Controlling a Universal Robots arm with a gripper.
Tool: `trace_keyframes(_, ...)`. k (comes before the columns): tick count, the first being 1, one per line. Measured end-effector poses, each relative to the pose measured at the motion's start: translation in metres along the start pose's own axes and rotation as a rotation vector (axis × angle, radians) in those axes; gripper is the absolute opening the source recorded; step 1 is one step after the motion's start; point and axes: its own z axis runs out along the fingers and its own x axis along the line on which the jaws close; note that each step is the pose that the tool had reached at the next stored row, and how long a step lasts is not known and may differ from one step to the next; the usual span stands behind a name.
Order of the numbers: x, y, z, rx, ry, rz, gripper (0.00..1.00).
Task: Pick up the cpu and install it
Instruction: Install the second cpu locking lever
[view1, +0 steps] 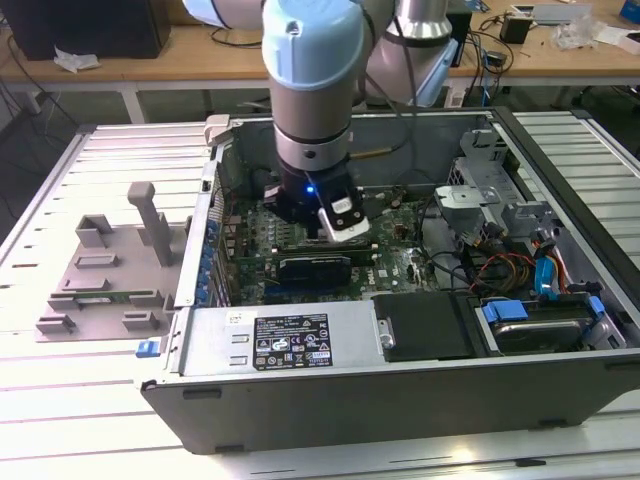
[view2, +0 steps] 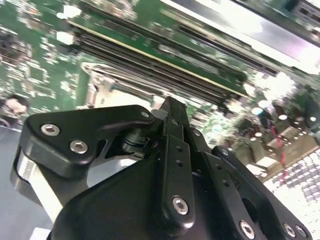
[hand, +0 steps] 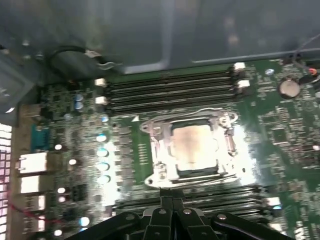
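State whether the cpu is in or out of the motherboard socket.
In: the cpu lies flat inside the socket frame, in the first wrist view.

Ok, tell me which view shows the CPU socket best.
The first wrist view: the socket sits unobstructed, its metal frame around a pale square. In the second wrist view the pincer covers most of it. In the exterior view the arm stands over that area.

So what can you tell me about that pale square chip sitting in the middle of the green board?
The small flat square cpu with a pale silver-grey metal top lies flat inside the metal-framed socket on the green motherboard, between rows of dark memory slots. Its top looks smooth and slightly shiny. Nothing grips it; the black gripper sits just beside the socket's edge.
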Motion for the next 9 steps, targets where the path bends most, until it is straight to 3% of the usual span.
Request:
trace_keyframes(2, -0.0089, 0.0011, 0.0001, 0.0004, 0.0024, 0.000, 0.11)
trace_keyframes(3, -0.0178, 0.0028, 0.0003, 0.0007, 0.0046, 0.001, 0.11)
trace_keyframes(6, -0.0190, 0.0127, 0.0028, 0.0007, 0.0046, 0.001, 0.11)
trace_keyframes(9, -0.0179, 0.0282, 0.0067, 0.0014, 0.0044, 0.001, 0.11)
